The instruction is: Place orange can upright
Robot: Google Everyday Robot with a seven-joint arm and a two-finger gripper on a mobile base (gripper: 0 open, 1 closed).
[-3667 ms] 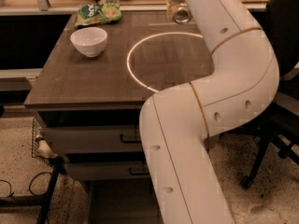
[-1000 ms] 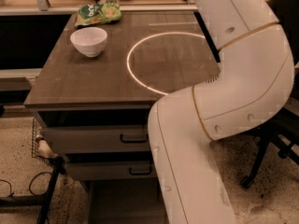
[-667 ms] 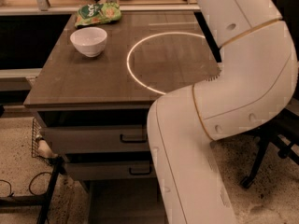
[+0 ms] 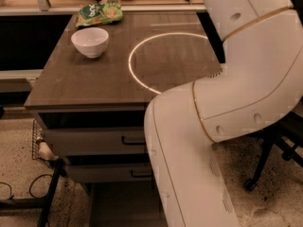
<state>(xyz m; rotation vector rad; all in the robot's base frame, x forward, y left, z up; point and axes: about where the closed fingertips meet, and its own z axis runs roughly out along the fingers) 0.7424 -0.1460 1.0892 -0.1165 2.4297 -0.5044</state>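
The orange can is out of view now. My gripper is out of view too; only the big white arm [image 4: 227, 103] shows, filling the right side and rising out past the top edge. The arm hides the table's right part. A bright ring [image 4: 142, 74] of light lies on the brown table top [image 4: 85, 84].
A white bowl [image 4: 90, 41] stands at the table's left rear. A green snack bag [image 4: 99, 14] lies behind it at the back edge. Drawers [image 4: 94, 141] sit under the table top. Cables and a wire rack [image 4: 38, 145] are on the floor at left. A chair base [image 4: 265, 169] stands at right.
Earlier the can showed in the gripper at the table's far right back. The arm has since swung up and right, and both have left the view.
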